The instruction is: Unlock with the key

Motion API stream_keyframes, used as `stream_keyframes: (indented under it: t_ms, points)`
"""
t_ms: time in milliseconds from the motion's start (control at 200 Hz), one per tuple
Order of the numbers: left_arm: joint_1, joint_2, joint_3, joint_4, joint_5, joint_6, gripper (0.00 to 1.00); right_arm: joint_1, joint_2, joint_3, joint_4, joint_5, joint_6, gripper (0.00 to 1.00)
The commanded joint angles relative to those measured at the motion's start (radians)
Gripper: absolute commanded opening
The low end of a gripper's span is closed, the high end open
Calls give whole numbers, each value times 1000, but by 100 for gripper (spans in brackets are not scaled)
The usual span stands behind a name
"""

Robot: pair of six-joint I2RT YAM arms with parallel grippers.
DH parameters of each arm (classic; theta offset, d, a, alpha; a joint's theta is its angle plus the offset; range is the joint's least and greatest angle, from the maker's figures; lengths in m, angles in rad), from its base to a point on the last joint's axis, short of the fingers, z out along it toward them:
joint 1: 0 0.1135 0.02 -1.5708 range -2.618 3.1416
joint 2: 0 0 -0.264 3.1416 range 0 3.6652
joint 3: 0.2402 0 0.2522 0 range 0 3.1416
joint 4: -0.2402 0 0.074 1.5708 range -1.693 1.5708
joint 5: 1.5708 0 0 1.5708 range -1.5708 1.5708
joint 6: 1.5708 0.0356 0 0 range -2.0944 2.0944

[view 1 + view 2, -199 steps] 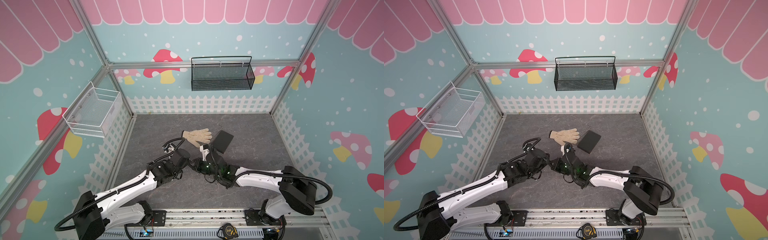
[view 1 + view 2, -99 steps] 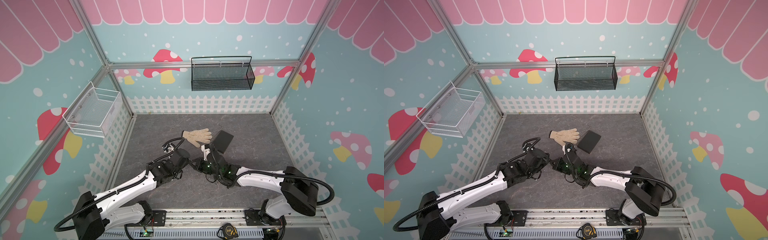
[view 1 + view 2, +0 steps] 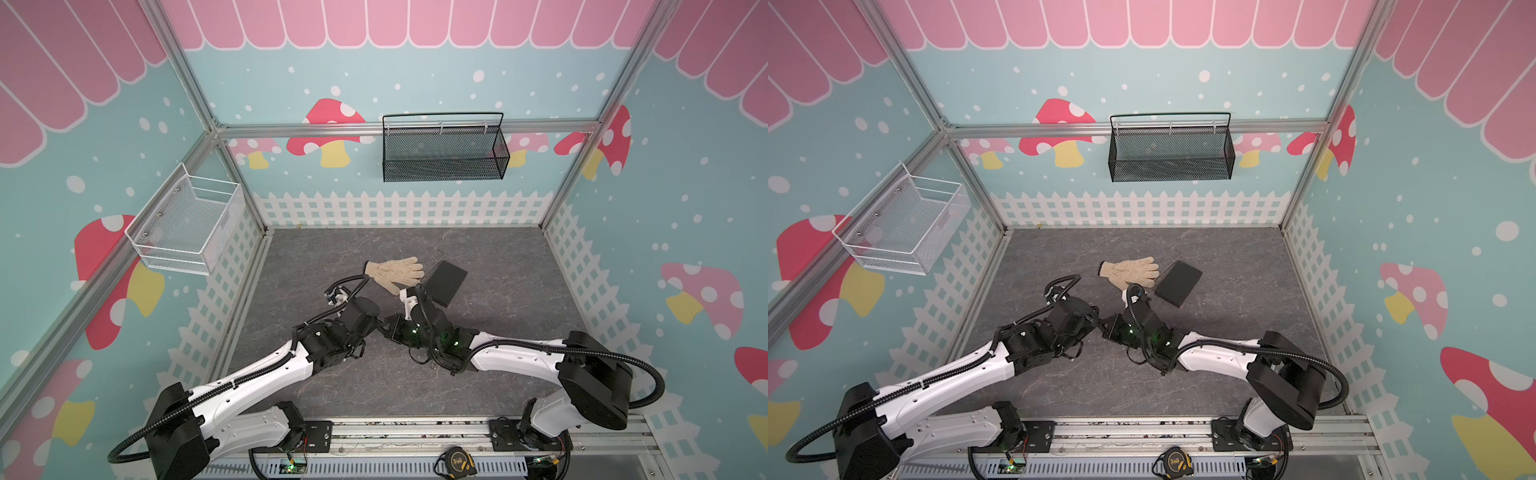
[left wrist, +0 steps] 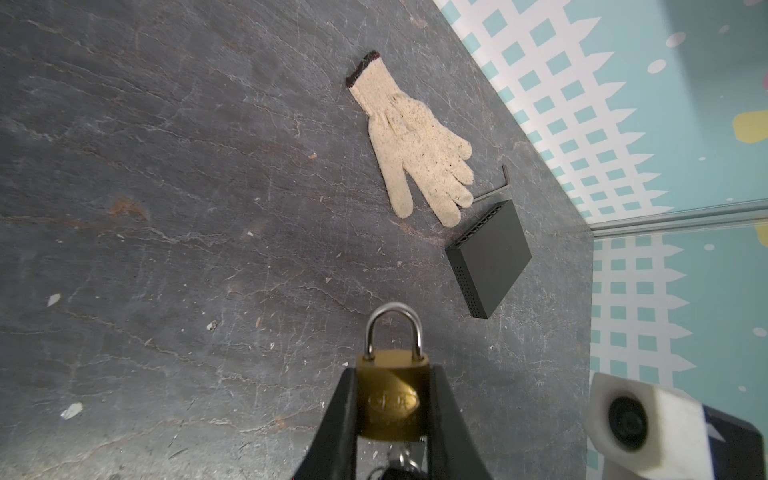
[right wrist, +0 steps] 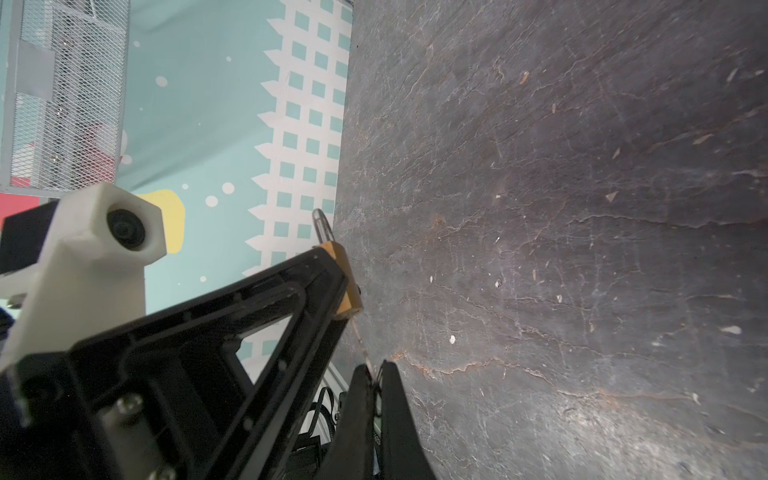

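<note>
High top views look down; close wrist views share padlock (image 4: 390, 400).

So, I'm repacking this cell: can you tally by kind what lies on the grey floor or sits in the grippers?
Brass padlock: 1
Thin metal key: 1
Beige knit glove: 1
Flat black box: 1
Dark L-shaped hex key: 1
Total: 5

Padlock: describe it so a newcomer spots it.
On the grey table, look front-middle where the two arms meet. There the left claw clamps the padlock, the right claw's key at its base. Only it is brass with a steel shackle, unlike the glove and black box farther back.
</note>
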State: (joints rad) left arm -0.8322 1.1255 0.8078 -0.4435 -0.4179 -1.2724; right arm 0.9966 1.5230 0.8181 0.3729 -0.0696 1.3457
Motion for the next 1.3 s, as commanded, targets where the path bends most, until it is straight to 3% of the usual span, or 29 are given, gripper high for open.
stream_keyframes:
  t_ms: [0, 385, 770, 1006, 1296]
  points:
    - [-16, -23, 26, -2, 53, -7, 0, -1, 23, 60, -23, 58, -28, 0]
    - [-55, -11, 13, -81, 6, 27, 0, -42, -55, 63, -19, -56, -54, 0]
    - [-68, -11, 32, -100, -20, 94, 0, -70, -34, 72, -50, -158, -92, 0]
    - [-81, -25, 35, -103, 15, 48, 0, -74, -45, 58, -96, -97, -133, 0]
    - [-126, -46, 21, -96, 47, -27, 0, -75, -52, 60, 7, -92, -65, 0]
